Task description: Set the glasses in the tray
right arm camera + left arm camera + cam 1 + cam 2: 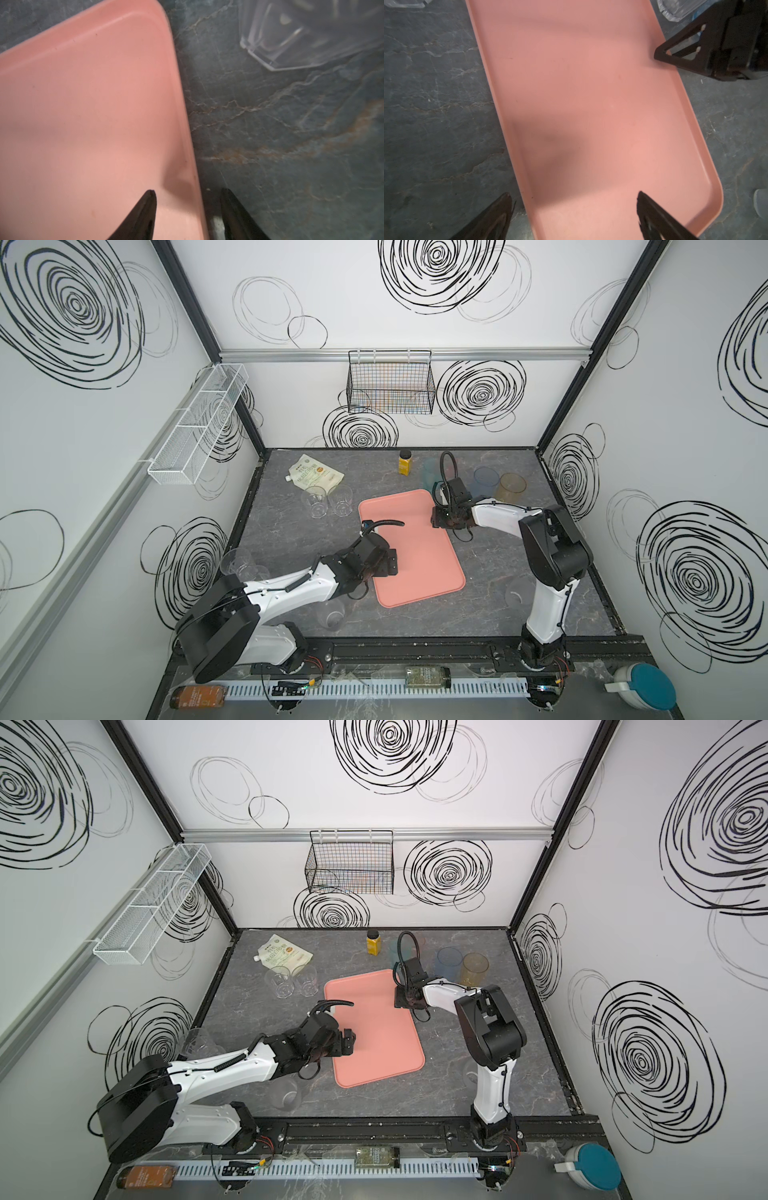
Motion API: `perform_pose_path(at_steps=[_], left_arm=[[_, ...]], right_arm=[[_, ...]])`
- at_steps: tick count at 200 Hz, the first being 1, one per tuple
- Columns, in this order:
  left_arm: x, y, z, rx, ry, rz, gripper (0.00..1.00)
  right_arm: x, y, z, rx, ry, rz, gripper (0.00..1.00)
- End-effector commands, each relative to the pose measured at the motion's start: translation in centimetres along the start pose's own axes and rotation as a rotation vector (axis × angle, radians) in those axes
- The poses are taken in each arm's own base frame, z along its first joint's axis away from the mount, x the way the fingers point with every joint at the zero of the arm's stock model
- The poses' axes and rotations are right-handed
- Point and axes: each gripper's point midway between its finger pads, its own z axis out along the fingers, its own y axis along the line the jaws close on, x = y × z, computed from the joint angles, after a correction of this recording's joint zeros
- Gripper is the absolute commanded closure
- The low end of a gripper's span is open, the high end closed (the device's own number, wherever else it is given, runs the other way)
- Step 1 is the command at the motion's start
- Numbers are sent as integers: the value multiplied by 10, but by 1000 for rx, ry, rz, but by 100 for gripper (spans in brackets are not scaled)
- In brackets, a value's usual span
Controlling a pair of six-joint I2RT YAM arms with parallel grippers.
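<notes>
The left gripper (574, 193) sits closest in its wrist view. Its fingers are spread wide and empty, one over the tray (591, 83) and one over the table (436, 104). The right gripper (187, 190) also holds nothing. Its jaws stand partly apart with the tray's rim between them, and whether they touch the rim cannot be told.

No glass is in the tray yet; all of them stand on the table around it. Two clear glasses (314, 502) stand just beside each other off the tray's far left corner, in front of a pouch (316, 475). Another clear glass (331, 614) is near the left arm's base, and one more clear glass (517, 593) stands by the right arm. A teal glass (429, 475), a blue glass (485, 481) and an orange glass (511, 487) stand at the back right, near a bottle (405, 462).

The glasses look light, stiff and smooth-walled, so they are likely slippery. A grip across the wall around mid-height, or over the lip with one finger inside, should hold them. The tall tinted ones would tip more easily.

The tray's rim is low and easy to clear, and its floor is open. Finger room is tight between the paired glasses and between the blue and orange ones.
</notes>
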Motion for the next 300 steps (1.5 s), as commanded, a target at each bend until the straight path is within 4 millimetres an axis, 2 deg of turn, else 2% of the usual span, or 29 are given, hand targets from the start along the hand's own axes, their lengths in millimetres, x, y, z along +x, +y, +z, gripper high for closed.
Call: perform_pose_path(at_steps=[1, 30, 62, 90, 99, 110, 123, 139, 150, 171, 193, 225, 246, 260, 300], left_arm=[[4, -13, 4, 54, -7, -23, 4], [27, -40, 12, 128, 57, -9, 4], [51, -84, 12, 217, 106, 20, 4], [58, -125, 12, 301, 121, 24, 4], [56, -132, 12, 301, 132, 38, 4], [46, -132, 7, 274, 108, 67, 4], [30, -121, -4, 229, 58, 97, 4], [16, -91, -13, 141, 22, 119, 4], [10, -63, -17, 69, 6, 116, 4], [10, -23, -14, -4, 17, 72, 4], [18, -11, -9, -21, 41, 45, 4], [42, -14, 3, 15, 89, 32, 4], [60, -28, 12, 72, 143, 14, 4], [66, -47, 14, 132, 159, 4, 4], [71, -122, 18, 286, 178, 25, 4]], right_arm=[[7, -4, 6, 25, 36, -26, 49], [4, -4, 2, 3, 35, -20, 48], [5, 0, 3, -26, 67, -41, 46], [9, 5, 5, -8, 74, -62, 42], [7, 2, 4, 10, 67, -63, 41], [5, -1, 2, 28, 57, -63, 40], [3, -1, -1, 33, 51, -66, 37], [2, 3, -4, 16, 49, -65, 35], [3, 7, -5, -2, 49, -63, 33], [5, 12, -2, -25, 56, -54, 30], [5, 17, 2, -45, 69, -48, 28], [1, 24, 3, -54, 72, -54, 24], [1, 25, 8, -52, 91, -59, 22], [2, 27, 12, -55, 100, -64, 22], [5, 37, 21, -66, 134, -94, 22]])
